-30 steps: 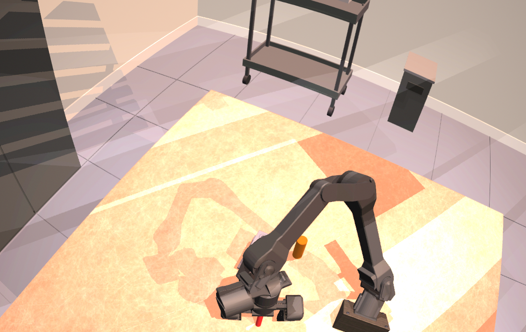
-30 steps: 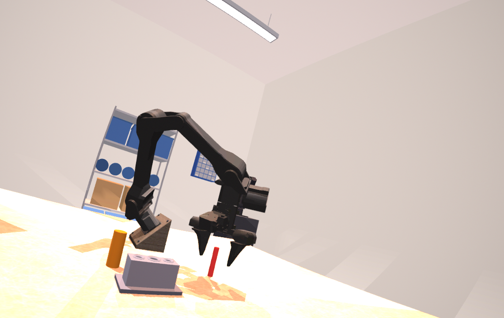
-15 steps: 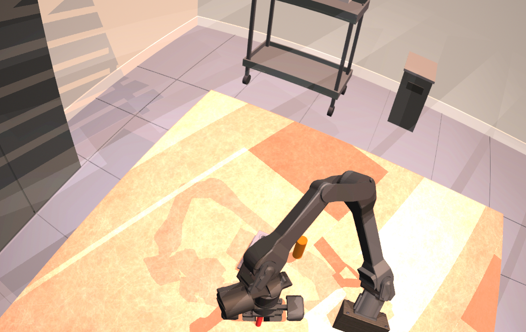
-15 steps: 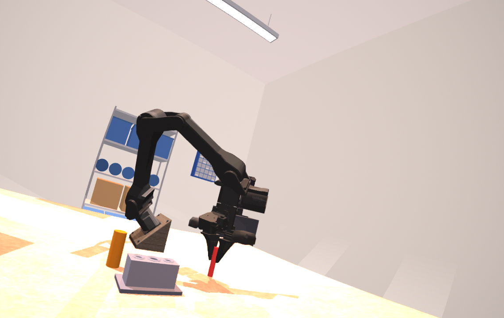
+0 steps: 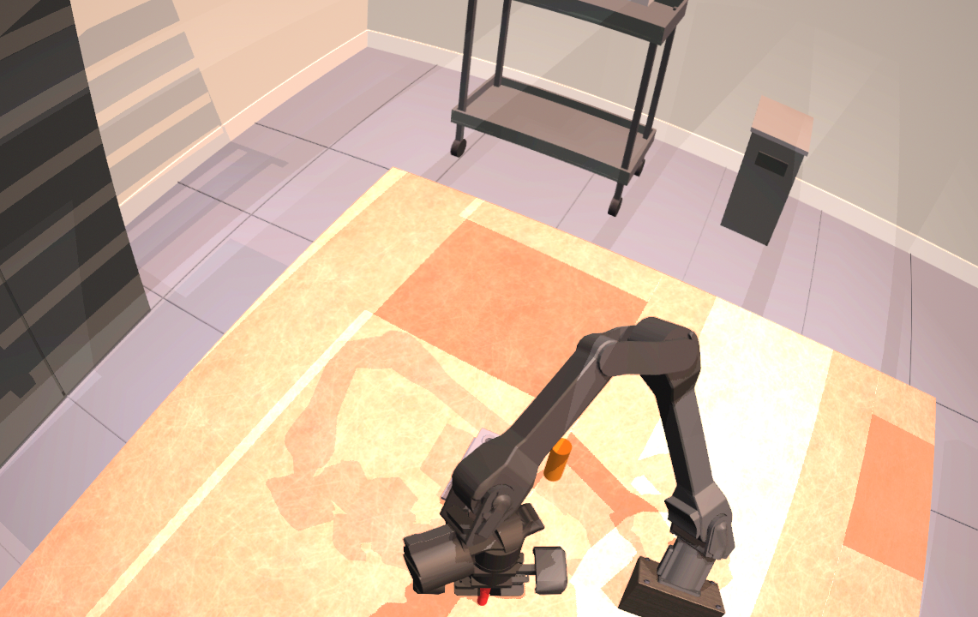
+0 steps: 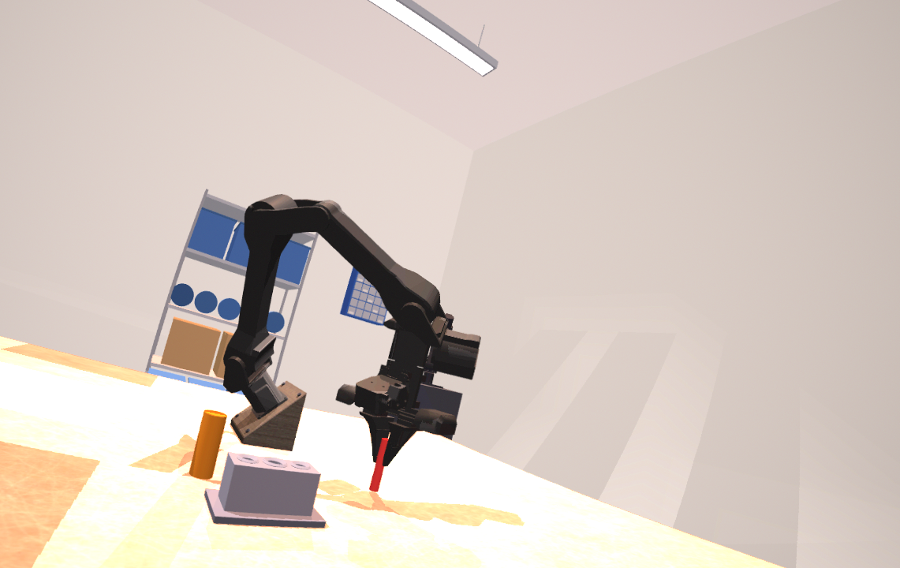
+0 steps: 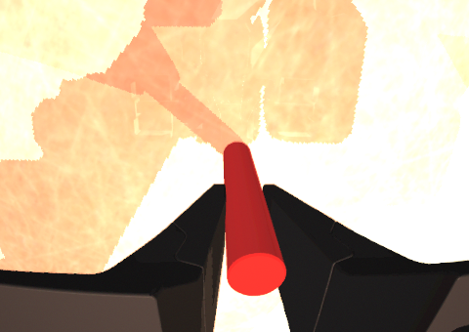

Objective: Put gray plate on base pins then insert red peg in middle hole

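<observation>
My gripper (image 6: 386,452) (image 7: 242,195) (image 5: 486,589) points down at the table and is shut on the red peg (image 6: 376,472) (image 7: 250,222) (image 5: 483,596). The peg stands upright between the fingers, held near its top, and its lower end touches or nearly touches the table. The gray plate (image 6: 269,486), a block with three holes on top, sits on the flat base (image 6: 262,521) to the left of the peg, a short way from it. In the top view the arm hides most of the plate and base.
An orange cylinder (image 6: 207,445) (image 5: 557,460) stands upright behind the plate. The arm's wooden mount block (image 6: 273,424) (image 5: 669,592) is further back. A wheeled cart (image 5: 554,122) and a dark bin (image 5: 765,188) stand on the floor beyond the table.
</observation>
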Available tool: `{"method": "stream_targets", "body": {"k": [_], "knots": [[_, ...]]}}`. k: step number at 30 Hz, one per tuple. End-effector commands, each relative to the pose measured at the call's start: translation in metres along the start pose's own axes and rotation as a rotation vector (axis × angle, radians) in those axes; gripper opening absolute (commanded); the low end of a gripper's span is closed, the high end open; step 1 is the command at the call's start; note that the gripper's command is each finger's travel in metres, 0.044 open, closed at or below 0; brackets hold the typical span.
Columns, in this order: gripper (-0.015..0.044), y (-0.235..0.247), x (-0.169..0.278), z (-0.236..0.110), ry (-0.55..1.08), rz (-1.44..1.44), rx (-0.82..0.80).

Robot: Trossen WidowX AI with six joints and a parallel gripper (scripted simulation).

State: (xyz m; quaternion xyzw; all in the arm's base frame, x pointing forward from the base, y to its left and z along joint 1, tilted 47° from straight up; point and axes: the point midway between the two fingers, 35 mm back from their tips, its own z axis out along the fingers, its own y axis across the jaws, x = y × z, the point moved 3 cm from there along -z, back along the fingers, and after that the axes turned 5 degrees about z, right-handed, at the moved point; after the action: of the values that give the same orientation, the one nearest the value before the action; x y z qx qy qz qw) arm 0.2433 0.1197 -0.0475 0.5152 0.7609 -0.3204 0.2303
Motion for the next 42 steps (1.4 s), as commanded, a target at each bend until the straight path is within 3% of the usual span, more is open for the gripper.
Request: {"method": "stream_targets", "body": {"k": [1,22,23,42], "knots": [[0.0,0.004,0.001,-0.012,0.008,0.008,-0.01],[0.0,0.007,0.002,-0.08,0.01,0.007,-0.01],[0.0,0.006,0.001,-0.068,0.004,0.0,-0.005],[0.0,0.021,-0.052,-0.073,0.019,-0.003,-0.013]]}}
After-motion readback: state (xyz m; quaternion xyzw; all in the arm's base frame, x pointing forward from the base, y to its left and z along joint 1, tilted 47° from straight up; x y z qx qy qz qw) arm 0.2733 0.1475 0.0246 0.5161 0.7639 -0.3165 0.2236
